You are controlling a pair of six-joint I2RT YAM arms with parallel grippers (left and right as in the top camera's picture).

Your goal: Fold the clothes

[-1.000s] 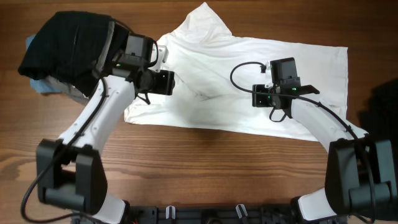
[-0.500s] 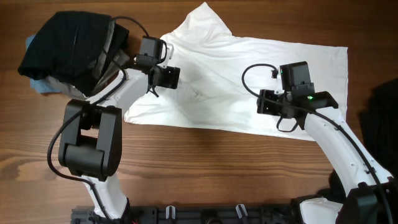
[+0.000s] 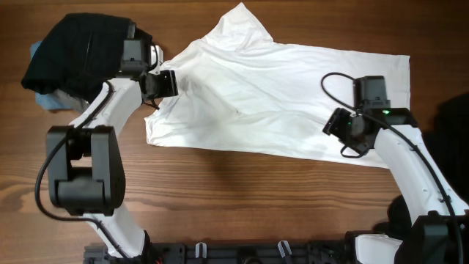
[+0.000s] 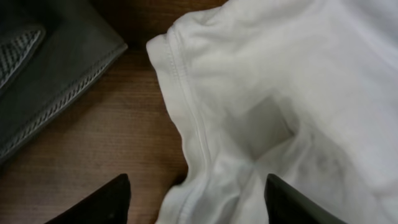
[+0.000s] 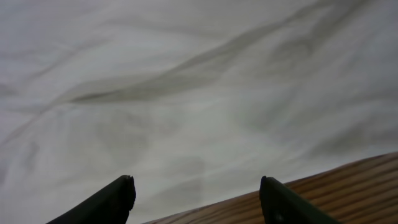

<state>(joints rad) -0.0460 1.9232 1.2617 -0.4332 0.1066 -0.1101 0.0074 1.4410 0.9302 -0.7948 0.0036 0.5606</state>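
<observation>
Mostly flat yet wrinkled white shirt (image 3: 278,95), left end effector (image 4: 198,180) and right end effector (image 5: 196,180) spread wide, empty.

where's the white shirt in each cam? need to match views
Overhead: white shirt spread across the upper middle of the table.
Left wrist: its hemmed edge fills the right and top; bare wood at lower left.
Right wrist: it fills nearly the whole frame; wood only at the bottom right.
Shared landmark: the shirt's edge against the wood of the table.
</observation>
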